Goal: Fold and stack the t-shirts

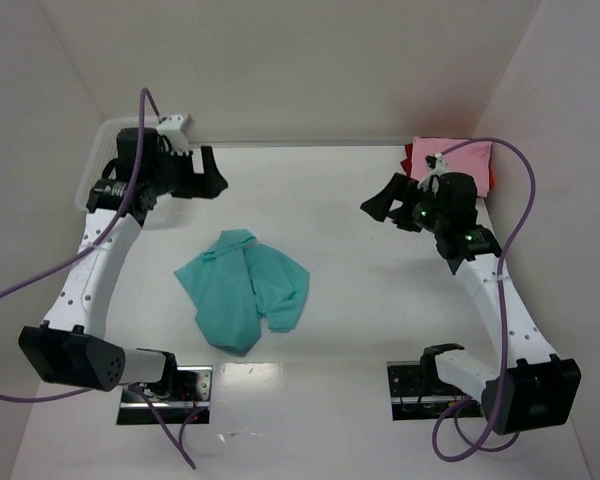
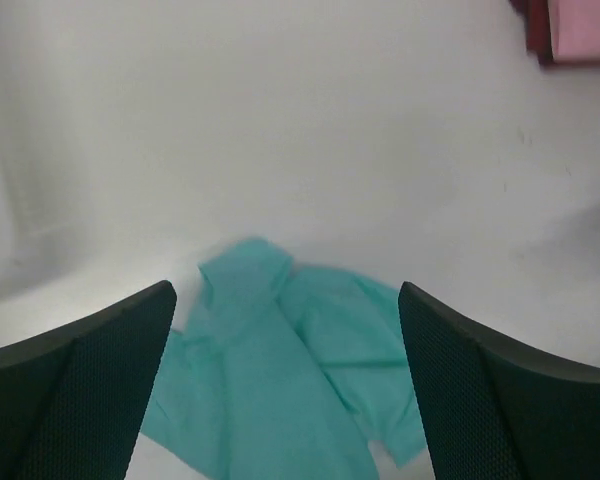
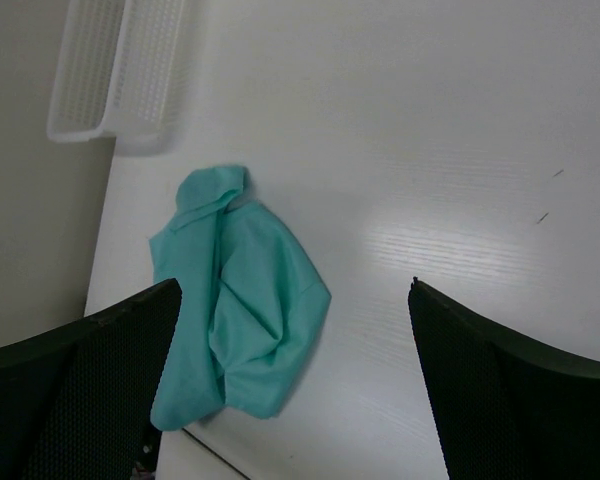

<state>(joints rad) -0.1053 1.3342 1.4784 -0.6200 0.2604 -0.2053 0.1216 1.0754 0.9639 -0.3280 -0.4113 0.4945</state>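
Left gripper [image 2: 285, 295] — clear of teal t-shirt [image 2: 280, 390]

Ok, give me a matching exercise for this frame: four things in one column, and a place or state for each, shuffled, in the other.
Column one
1. teal t-shirt
2. pink t-shirt
3. mesh basket
4. right tool

Column two
a. folded flat, far right corner
b. open, holding nothing
c. far left corner
d. crumpled, in the centre

Pairs: 1-d, 2-a, 3-c, 4-b
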